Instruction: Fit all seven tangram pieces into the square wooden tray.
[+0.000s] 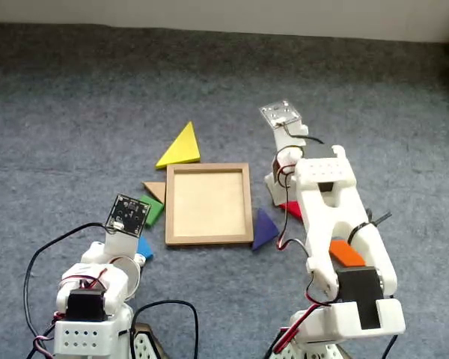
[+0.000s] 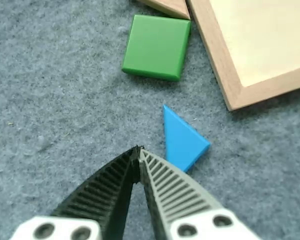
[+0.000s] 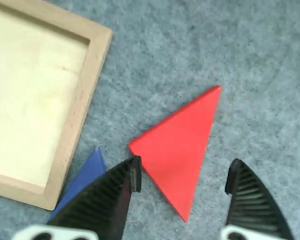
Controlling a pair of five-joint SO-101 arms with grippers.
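Closest to my left lens is my left tool [image 2: 139, 151], its two ribbed fingers pressed together with nothing between them and the tips hanging just beside the blue triangle [image 2: 182, 140] on the grey table [image 2: 50, 100]. Past that, the green square [image 2: 157, 46] lies flat, near the outside of the tray [image 2: 220, 75] but apart from it. A corner of the tan triangle [image 2: 167, 6] peeks in next to the green one. Over on my other side, my right tool [image 3: 184, 174] is spread wide, one finger on either side of the red triangle [image 3: 182, 140], gripping nothing. The purple triangle [image 3: 82, 177] sits by the tray's corner there, just outside the rim.

So where do we stand? From the high view the tray floor is bare wood: not one piece is in! The yellow triangle [image 1: 181, 146] lies off its far edge. The tan triangle, green square and blue triangle line the side nearer my left arm, and purple and red sit on the right. The orange piece [image 1: 346, 253] lies farther out, half hidden under my right arm [image 1: 337, 217], so I can't make out its shape for certain. That's seven counted and seven outside. By my reckoning the job is at its very start, with every piece yet to be lifted, turned and fitted. The red triangle looks like the first candidate, framed as it is by my open fingers.
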